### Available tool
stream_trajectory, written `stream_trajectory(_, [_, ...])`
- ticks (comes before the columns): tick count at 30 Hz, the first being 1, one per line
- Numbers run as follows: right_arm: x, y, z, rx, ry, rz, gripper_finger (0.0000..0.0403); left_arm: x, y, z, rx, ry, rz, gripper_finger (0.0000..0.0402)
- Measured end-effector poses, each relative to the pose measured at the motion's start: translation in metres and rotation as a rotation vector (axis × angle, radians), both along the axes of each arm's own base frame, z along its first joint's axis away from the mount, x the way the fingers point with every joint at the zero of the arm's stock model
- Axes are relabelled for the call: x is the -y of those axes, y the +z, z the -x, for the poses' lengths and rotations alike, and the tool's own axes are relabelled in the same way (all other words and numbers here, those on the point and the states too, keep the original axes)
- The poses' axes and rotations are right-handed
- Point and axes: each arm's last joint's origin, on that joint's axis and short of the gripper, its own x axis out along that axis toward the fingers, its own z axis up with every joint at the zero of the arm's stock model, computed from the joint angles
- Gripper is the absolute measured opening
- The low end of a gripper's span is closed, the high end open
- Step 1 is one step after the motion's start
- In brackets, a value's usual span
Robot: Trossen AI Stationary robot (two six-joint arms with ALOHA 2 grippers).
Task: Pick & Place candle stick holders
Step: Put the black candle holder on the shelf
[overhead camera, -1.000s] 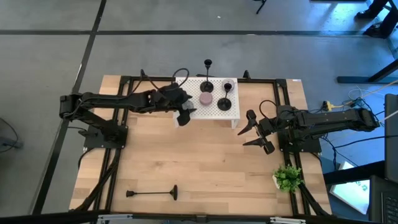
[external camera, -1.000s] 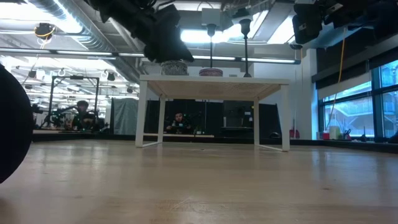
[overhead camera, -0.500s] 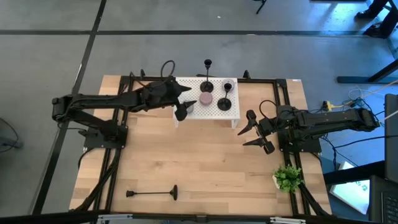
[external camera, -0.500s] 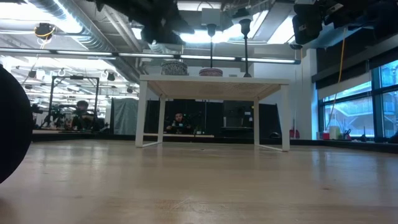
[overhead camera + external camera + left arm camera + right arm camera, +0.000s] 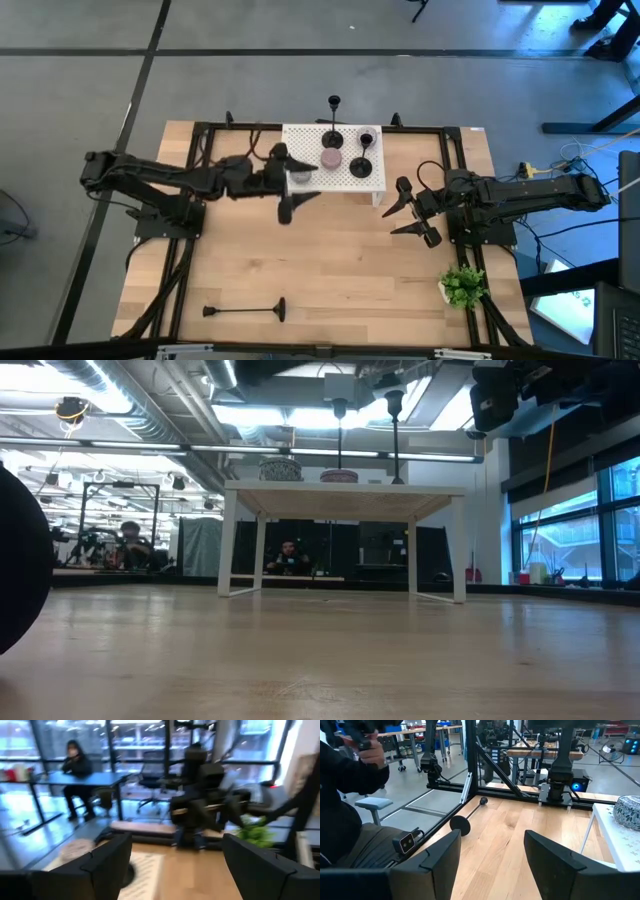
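Two black candle stick holders stand upright on their round bases on a small white perforated stand at the table's far middle. A third candle stick holder lies on its side near the front left; the right wrist view shows it too. My left gripper hovers open and level at the stand's left end, with nothing between its fingers. My right gripper waits open to the right of the stand, also with nothing in it.
A grey patterned bowl and a mauve round thing share the stand's top with the holders. A green plant sits at the near right edge. Bare wood spreads between the stand and the lying holder. People sit beyond the table.
My left gripper has risen from just over the stand's left end, out of the low view's top. It has tipped from slanting down to level and swung a little toward the near edge, staying open. The holders have kept their places.
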Motion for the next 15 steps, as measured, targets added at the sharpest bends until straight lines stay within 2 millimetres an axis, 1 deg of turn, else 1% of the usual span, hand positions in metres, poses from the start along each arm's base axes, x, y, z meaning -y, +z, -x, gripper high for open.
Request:
stream_trajectory(8, [0.000, 0.000, 0.000, 0.001, 0.000, 0.000, 0.0220, 0.043, -0.001, 0.004, 0.071, -0.144, 0.023, 0.0306])
stream_trajectory(15, [0.000, 0.002, -0.001, 0.021, 0.000, -0.001, 0.0220, 0.076, -0.002, 0.011, 0.069, -0.190, 0.028, 0.0306])
